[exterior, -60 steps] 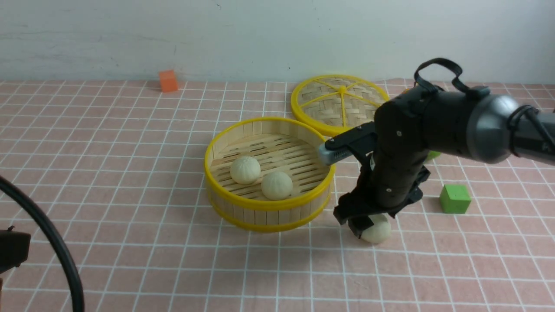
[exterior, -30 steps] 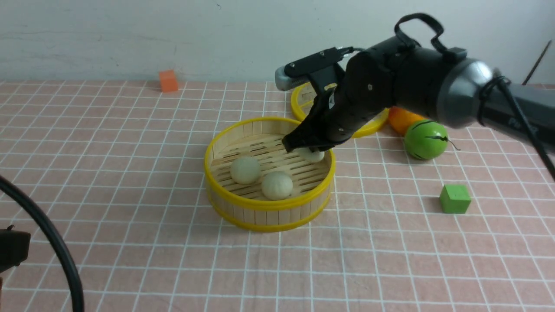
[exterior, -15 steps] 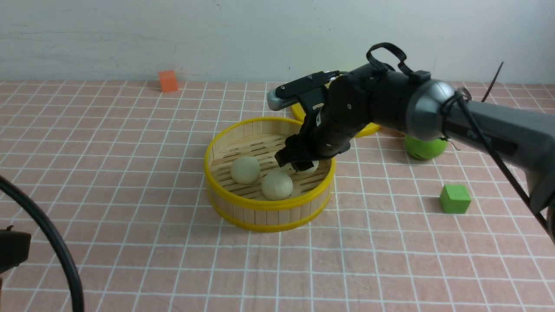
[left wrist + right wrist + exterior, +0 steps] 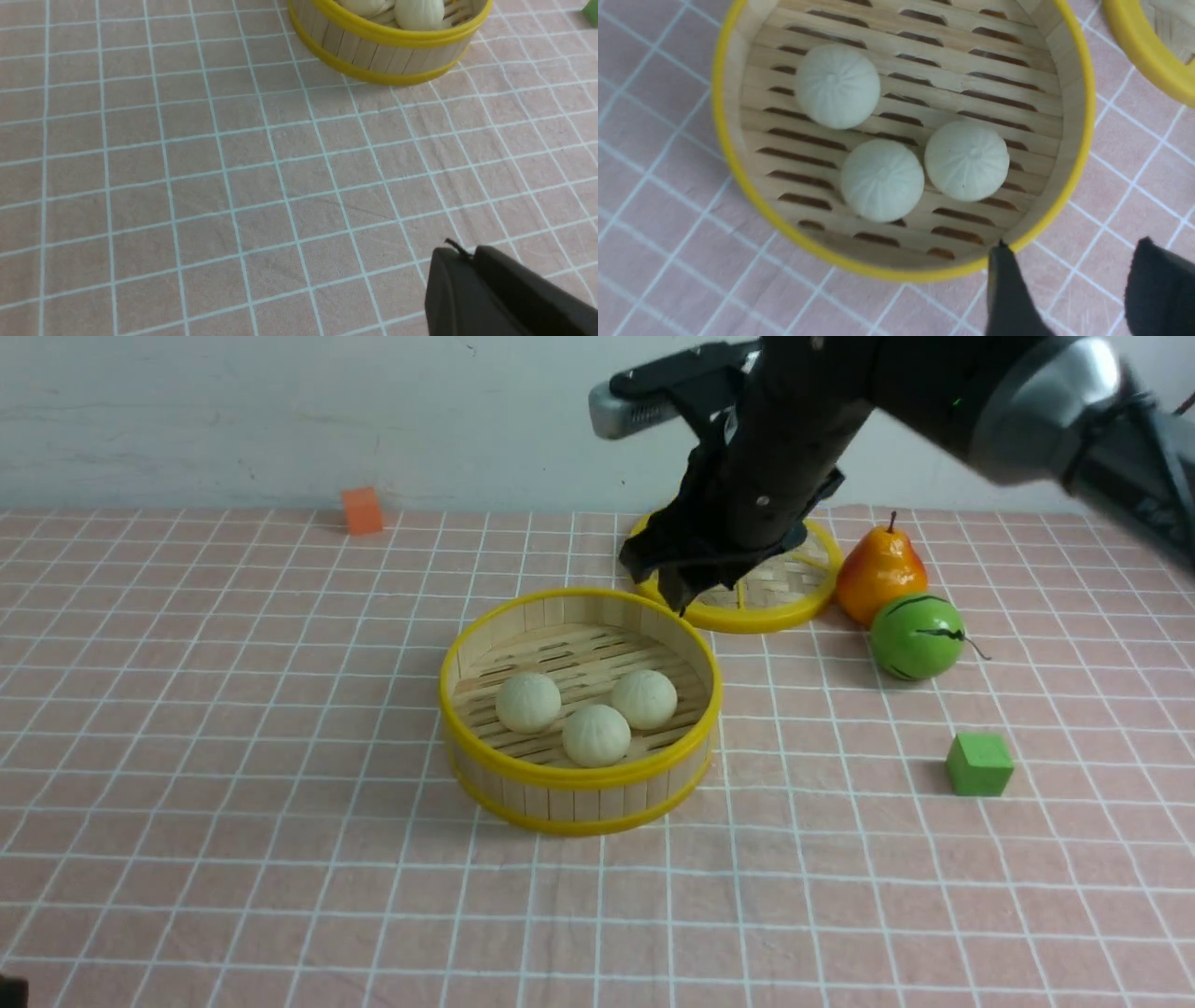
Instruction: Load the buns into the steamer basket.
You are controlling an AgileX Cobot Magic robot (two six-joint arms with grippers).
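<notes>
Three cream-white buns (image 4: 527, 702) (image 4: 596, 735) (image 4: 643, 698) lie together on the slatted floor of the steamer basket (image 4: 560, 798). From the right wrist view the same buns (image 4: 837, 86) (image 4: 881, 179) (image 4: 966, 160) sit inside the yellow rim (image 4: 1083, 116). My right gripper (image 4: 677, 588) (image 4: 1071, 261) hangs open and empty, high above the basket's far right edge. In the left wrist view my left gripper (image 4: 460, 254) is shut on nothing, high over bare cloth, apart from the basket wall (image 4: 387, 51).
The woven lid (image 4: 794, 583) lies behind the basket, partly hidden by my right arm. A pear (image 4: 878, 574) and a green striped fruit (image 4: 917, 637) stand to the right of the lid. Nearer right sits a green cube (image 4: 978, 763); an orange cube (image 4: 362, 510) is at the far left.
My right gripper carried the third bun from the table into the basket, let it go, then rose up and back. The left arm's cable has left the front view.
</notes>
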